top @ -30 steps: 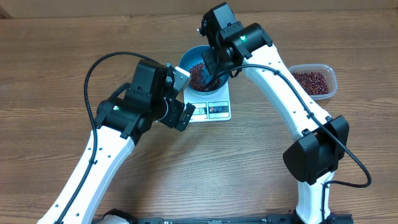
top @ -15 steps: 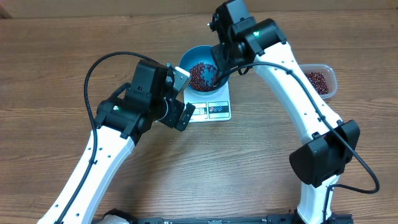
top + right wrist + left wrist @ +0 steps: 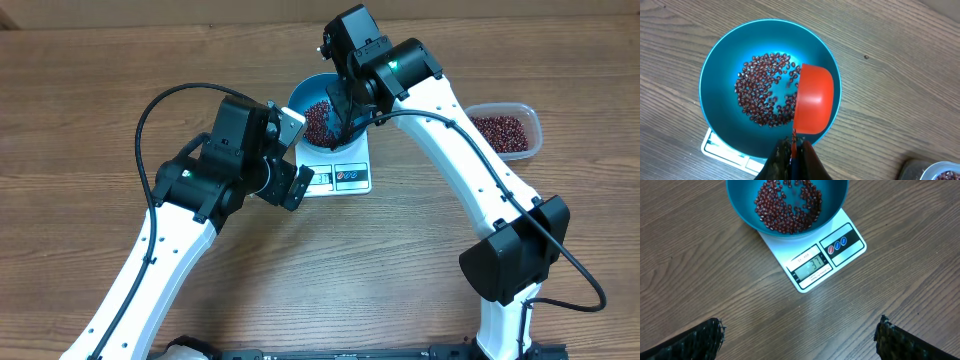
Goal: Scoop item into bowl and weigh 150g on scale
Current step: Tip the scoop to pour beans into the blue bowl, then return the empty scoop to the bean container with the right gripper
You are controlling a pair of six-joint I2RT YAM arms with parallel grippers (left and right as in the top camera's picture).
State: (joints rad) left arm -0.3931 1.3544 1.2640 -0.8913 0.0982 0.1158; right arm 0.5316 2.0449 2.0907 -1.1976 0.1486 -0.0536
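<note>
Jaws of the right gripper [image 3: 792, 150] are clamped on the round orange plastic scoop [image 3: 813, 100]; those of the left gripper [image 3: 800, 332] are spread, empty. Small dark red-brown beans [image 3: 762, 97] lie in the round deep blue bowl [image 3: 707, 75] on the flat white scale [image 3: 815, 262], mid-frame; the scoop should be tipped out gently.

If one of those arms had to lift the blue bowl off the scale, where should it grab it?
Probably the rim of the bowl, pinched from straight above, one finger inside and one outside: the wall is thin and flares open upward. The rim toward the left arm looks freest, since the red scoop in the right gripper hangs over the opposite side.
</note>
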